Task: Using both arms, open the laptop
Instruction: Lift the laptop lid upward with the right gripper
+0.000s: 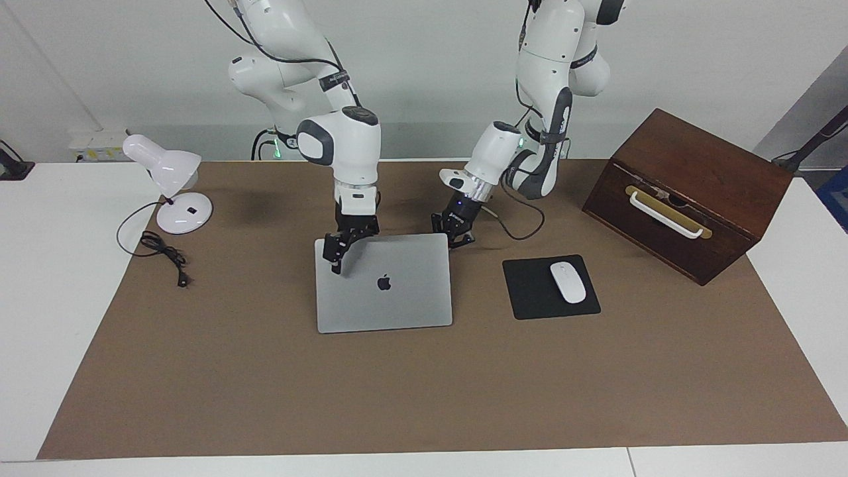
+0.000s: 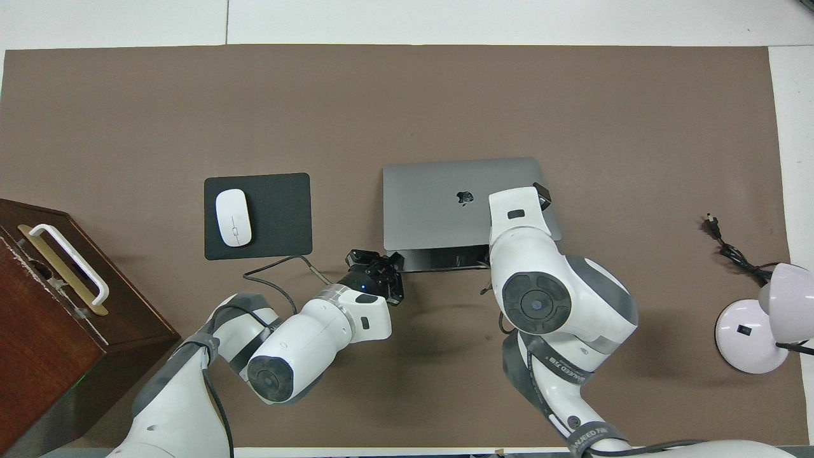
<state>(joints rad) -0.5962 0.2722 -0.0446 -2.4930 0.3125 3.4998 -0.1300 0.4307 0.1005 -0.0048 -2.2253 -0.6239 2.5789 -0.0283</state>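
Fig.: two-arm rig at a white counter (image 1: 40,298), seen from the room, biggest item first.

(a) Brown mat (image 1: 424,384): covers most of the counter; everything else sits on it.

(b) Left arm (image 1: 553,126) & right arm (image 1: 344,142): both bent down to the laptop's robot-side edge, one at each corner.

(c) Wooden box (image 1: 689,179): dark, w/ a white handle on a brass plate. Well apart from both jaws, at the left arm's end of the counter.

(d) Laptop (image 1: 391,298): silver-grey, logo up, directly between & under the two sets of jaws, approx. mid-counter. Lid barely cracked open: its robot-side edge is lifted a little, more at the right jaws' corner. The overhead view shows a dark strip of the base under that edge.

(e) Right jaws: narrow, pinched on the lid's raised corner, one finger on top of the lid & one at its edge.

(f) Left jaws: fully closed, holding nothing. Low at the mat, tips at the laptop's other robot-side corner, by the base. Actual contact can't be told.

(g) Desk lamp (image 1: 169,175): white, round foot, well apart from the right jaws at the right arm's end. Its black cord (image 1: 162,252) lies coiled beside it.

(h) Mouse pad (image 1: 530,291): black, near the left jaws, beside the laptop, not touching it.

(i) Mouse (image 1: 568,282): white, lying on the pad.
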